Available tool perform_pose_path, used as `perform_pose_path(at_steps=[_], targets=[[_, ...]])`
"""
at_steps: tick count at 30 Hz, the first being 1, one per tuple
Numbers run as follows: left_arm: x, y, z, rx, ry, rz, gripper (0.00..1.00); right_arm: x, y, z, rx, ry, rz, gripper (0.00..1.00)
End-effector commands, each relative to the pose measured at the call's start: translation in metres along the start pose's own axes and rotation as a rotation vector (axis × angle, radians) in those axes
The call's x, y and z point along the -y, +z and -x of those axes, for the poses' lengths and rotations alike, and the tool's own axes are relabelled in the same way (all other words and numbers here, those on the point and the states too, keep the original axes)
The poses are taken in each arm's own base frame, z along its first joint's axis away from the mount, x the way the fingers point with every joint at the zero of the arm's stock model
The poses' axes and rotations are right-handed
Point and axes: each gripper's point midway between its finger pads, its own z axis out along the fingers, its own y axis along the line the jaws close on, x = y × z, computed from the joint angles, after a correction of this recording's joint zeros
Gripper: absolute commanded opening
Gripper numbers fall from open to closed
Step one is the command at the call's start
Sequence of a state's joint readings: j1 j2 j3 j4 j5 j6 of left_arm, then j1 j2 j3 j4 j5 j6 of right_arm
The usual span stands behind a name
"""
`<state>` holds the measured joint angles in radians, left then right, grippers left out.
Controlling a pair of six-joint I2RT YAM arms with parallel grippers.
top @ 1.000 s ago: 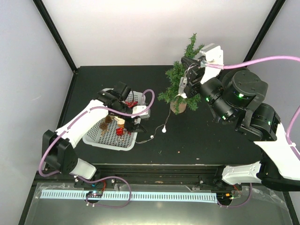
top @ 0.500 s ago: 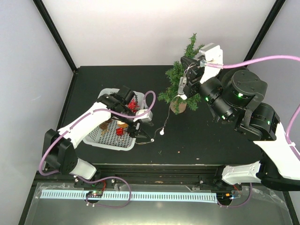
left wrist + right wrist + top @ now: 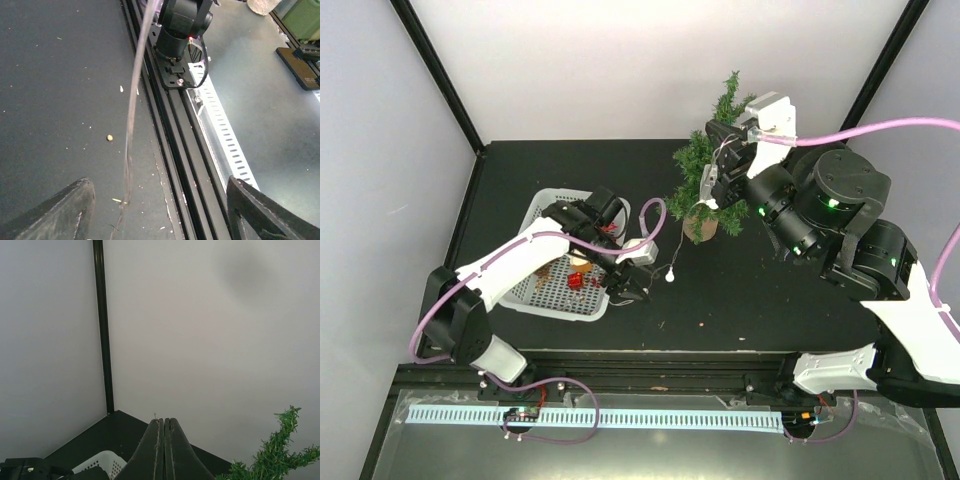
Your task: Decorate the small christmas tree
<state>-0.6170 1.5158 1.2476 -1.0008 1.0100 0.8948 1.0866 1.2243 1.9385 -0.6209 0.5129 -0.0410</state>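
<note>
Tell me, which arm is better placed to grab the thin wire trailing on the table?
Left. The left gripper is open low over the table, with the thin wire running between its fingers. The right gripper is shut, up beside the small christmas tree, seemingly pinching the wire's upper end.

My left hand (image 3: pixel 159 202) has its two dark fingers (image 3: pixel 65 210) spread wide at the bottom corners, gripping nothing. A thin pale wire (image 3: pixel 131 115) runs down from the top edge and meets the dark bench (image 3: pixel 50 75) near the lower-left finger, apart from it. I see a tan crumb (image 3: pixel 109 137) and pale specks on the bench. Along its edge a black rail (image 3: pixel 172 145) carries an arm base (image 3: pixel 182 25). Beyond lie a white slotted strip (image 3: pixel 226 137) and grey floor (image 3: pixel 250 75).
</note>
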Motion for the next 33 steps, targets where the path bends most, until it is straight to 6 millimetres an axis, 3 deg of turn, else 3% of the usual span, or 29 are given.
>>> perform_pose_path(at_steps=[1, 7, 11, 12, 18, 25, 28, 33], targets=[[0.001, 0.001, 0.018, 0.03, 0.022, -0.027, 0.69, 0.005, -0.006, 0.008, 0.028, 0.032, -0.003, 0.01], [-0.002, 0.003, 0.022, 0.019, 0.005, -0.049, 0.35, 0.006, -0.008, 0.004, 0.024, 0.038, -0.004, 0.01], [-0.003, 0.001, 0.026, -0.001, 0.008, -0.057, 0.04, 0.009, -0.01, 0.002, 0.021, 0.038, -0.017, 0.01], [-0.005, 0.0, 0.026, -0.013, 0.006, -0.046, 0.02, 0.011, -0.011, 0.001, 0.019, 0.038, -0.024, 0.01], [-0.019, -0.031, 0.042, -0.052, 0.082, 0.142, 0.02, 0.034, -0.021, -0.016, -0.011, 0.037, -0.123, 0.01], [-0.038, -0.115, 0.117, -0.003, 0.169, 0.432, 0.02, 0.067, -0.022, -0.045, -0.102, 0.046, -0.232, 0.01], [-0.04, -0.141, 0.143, 0.026, 0.215, 0.506, 0.02, 0.082, -0.024, -0.053, -0.106, 0.069, -0.28, 0.01], [-0.05, -0.167, 0.156, 0.051, 0.241, 0.599, 0.02, 0.108, -0.024, -0.077, -0.157, 0.096, -0.352, 0.01]])
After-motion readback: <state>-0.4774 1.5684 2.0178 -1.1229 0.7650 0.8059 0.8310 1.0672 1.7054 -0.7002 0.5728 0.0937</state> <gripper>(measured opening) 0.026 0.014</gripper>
